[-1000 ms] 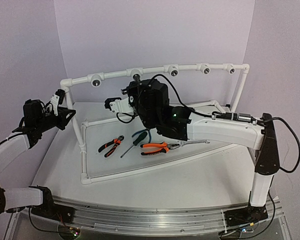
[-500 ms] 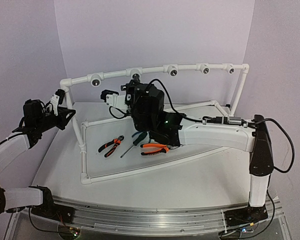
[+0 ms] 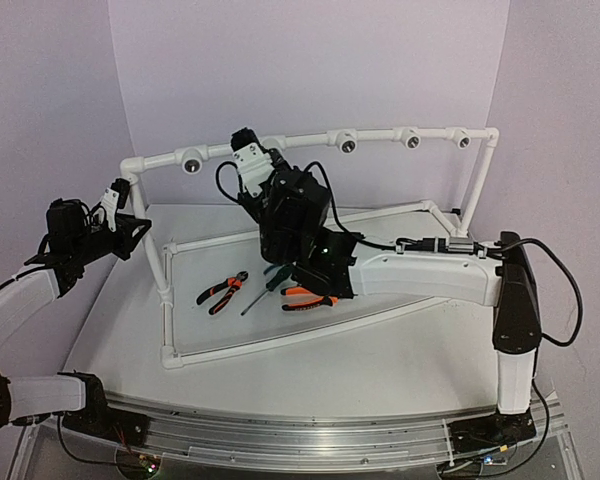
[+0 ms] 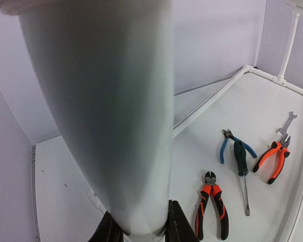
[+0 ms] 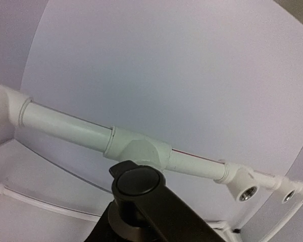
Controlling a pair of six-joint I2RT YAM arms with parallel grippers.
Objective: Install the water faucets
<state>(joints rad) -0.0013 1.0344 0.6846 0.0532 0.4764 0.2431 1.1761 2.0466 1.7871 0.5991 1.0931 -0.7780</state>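
The small black water faucet (image 5: 141,184) fills the bottom of the right wrist view, its cap against the white tee fitting (image 5: 139,150) of the top pipe, its lever running down to the right. My right gripper (image 3: 264,158) is up at the second fitting from the left on the frame's top pipe and is shut on the faucet; its fingers are hidden beneath the faucet. My left gripper (image 3: 120,202) is shut on the frame's left upright post (image 4: 106,116), with one dark finger on each side of it (image 4: 179,228).
Open socket fittings (image 3: 347,143) line the top pipe, and several show in the right wrist view (image 5: 246,192). Inside the frame lie orange-and-black cutters (image 4: 212,206), a green screwdriver (image 4: 241,166), blue pliers (image 4: 224,146), orange pliers (image 4: 273,159) and a wrench (image 4: 288,121).
My right wrist has turned at the fitting, its camera end swinging from pointing left to pointing up beside the top pipe. The left arm has not moved.
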